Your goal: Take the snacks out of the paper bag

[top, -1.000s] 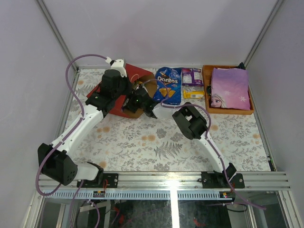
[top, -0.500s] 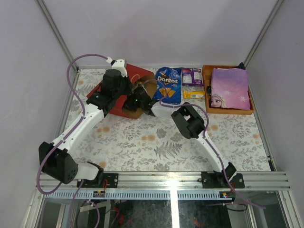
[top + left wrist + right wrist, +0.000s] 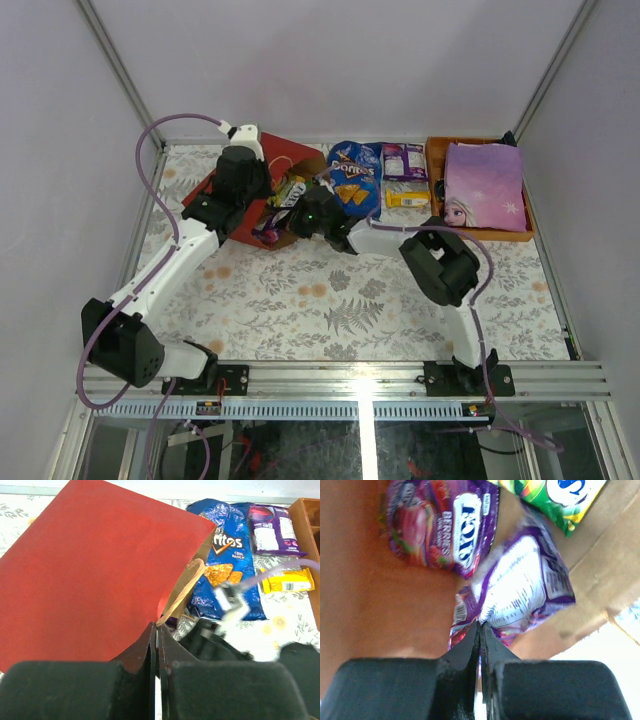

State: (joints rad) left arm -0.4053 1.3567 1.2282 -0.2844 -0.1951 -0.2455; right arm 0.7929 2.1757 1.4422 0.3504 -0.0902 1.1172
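Note:
The red paper bag point(image 3: 288, 150) point(image 3: 95, 570) lies on its side at the back left, its brown mouth facing right. My left gripper point(image 3: 250, 197) point(image 3: 157, 626) is shut on the bag's twisted paper handle. Inside the mouth, my right gripper point(image 3: 287, 223) point(image 3: 481, 625) is shut on the edge of a purple snack packet point(image 3: 525, 587) point(image 3: 268, 230). A second purple packet point(image 3: 445, 525) and a yellow-green packet point(image 3: 560, 497) point(image 3: 291, 190) lie just beyond it in the bag. A blue Doritos bag point(image 3: 355, 180) point(image 3: 227, 570), a purple pack point(image 3: 404, 160) point(image 3: 270, 527) and a yellow pack point(image 3: 407, 199) point(image 3: 290, 580) rest on the table.
An orange tray point(image 3: 480, 236) point(image 3: 307, 530) stands at the back right with a lilac princess-print item point(image 3: 485, 180) in it. The table has a floral cloth point(image 3: 330, 300). Enclosure walls close off the left, back and right.
My right gripper has shut on the purple packet and drawn back to the right. Packets now show at the bag's mouth. The left gripper keeps its hold on the bag.

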